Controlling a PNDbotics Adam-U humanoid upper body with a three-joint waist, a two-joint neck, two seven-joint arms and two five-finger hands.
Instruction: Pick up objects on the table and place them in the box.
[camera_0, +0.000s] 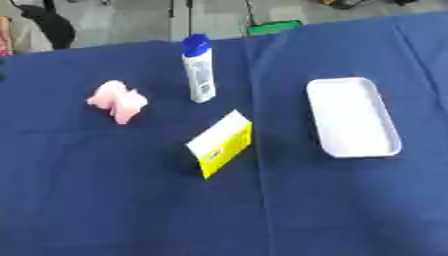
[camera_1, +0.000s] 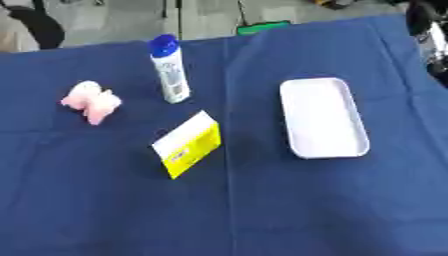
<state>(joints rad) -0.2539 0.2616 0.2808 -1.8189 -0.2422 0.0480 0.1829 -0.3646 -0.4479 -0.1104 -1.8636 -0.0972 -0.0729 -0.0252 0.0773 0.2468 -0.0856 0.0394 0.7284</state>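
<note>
Tabletop (camera_0: 105, 200): covered with a dark blue cloth, creased in a few long lines, one fold running from the far edge toward the near side just right of the middle.
White box (camera_0: 352, 116): a shallow, oblong tray with rounded corners, lying flat on the right part of the cloth, its long side running away from the viewer. Nothing lies in it.
Bottle (camera_0: 199, 68): white with a blue cap, standing upright toward the far side of the cloth, left of the box and well apart from it. Some grey print shows on its front, too blurred to read.
Yellow and white carton (camera_0: 220, 143): a small packet near the middle, on the near side of the bottle, set at a slant to the cloth's edges, white on its upper face and yellow on the side facing the viewer. It touches nothing else.
Pink thing (camera_0: 117, 101): a soft, lumpy, pale pink object on the left, level with the bottle's base and apart from it; I cannot make out what it is.
Robot hand, left: not to be seen in either view.
Robot hand, right: a dark shape shows at the upper right edge of the right eye view, but whether it is the hand I cannot tell.
</note>
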